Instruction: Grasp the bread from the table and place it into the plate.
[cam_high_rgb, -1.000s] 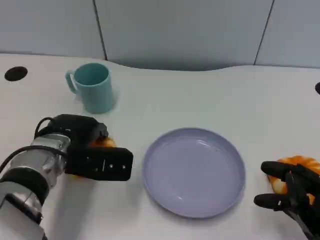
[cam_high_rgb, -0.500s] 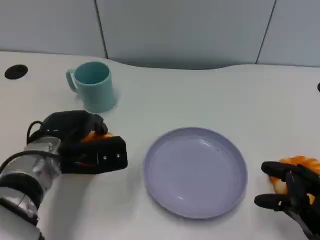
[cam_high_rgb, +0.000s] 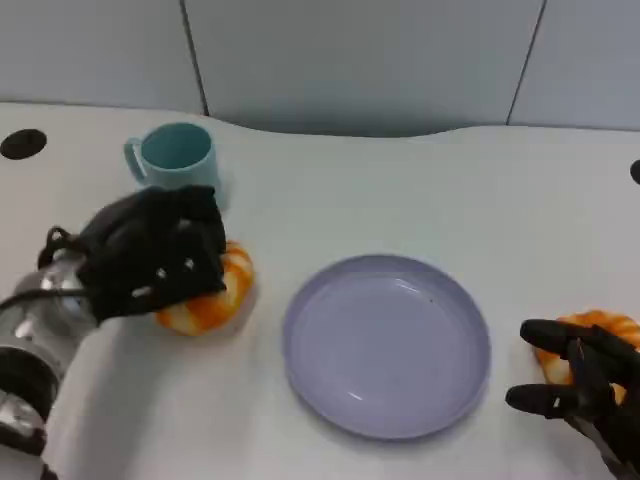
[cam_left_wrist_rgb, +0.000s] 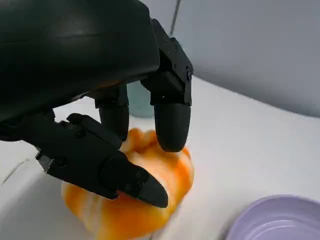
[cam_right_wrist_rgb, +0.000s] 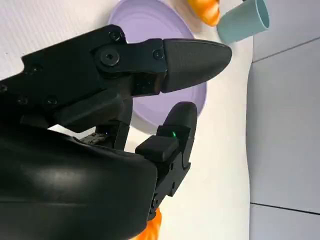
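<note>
An orange glazed bread (cam_high_rgb: 215, 298) lies on the white table, left of the lilac plate (cam_high_rgb: 386, 342). My left hand (cam_high_rgb: 152, 262) sits over its left side and is closing, not holding it. In the left wrist view the fingers (cam_left_wrist_rgb: 170, 127) are over the top of the bread (cam_left_wrist_rgb: 135, 205) and the thumb lies across its near side; the plate's rim (cam_left_wrist_rgb: 280, 217) shows beyond. A second orange bread (cam_high_rgb: 592, 335) lies right of the plate. My right hand (cam_high_rgb: 585, 388) rests beside it with fingers spread, holding nothing.
A teal cup (cam_high_rgb: 176, 162) stands just behind the left hand and its bread. The right wrist view looks across the plate (cam_right_wrist_rgb: 145, 20) to the cup (cam_right_wrist_rgb: 245, 22) and the far bread (cam_right_wrist_rgb: 205, 10). A grey wall borders the table's back edge.
My left hand has turned and drawn back to the left, so more of the bread shows at its right. The right hand has not moved. The camera shifted slightly.
</note>
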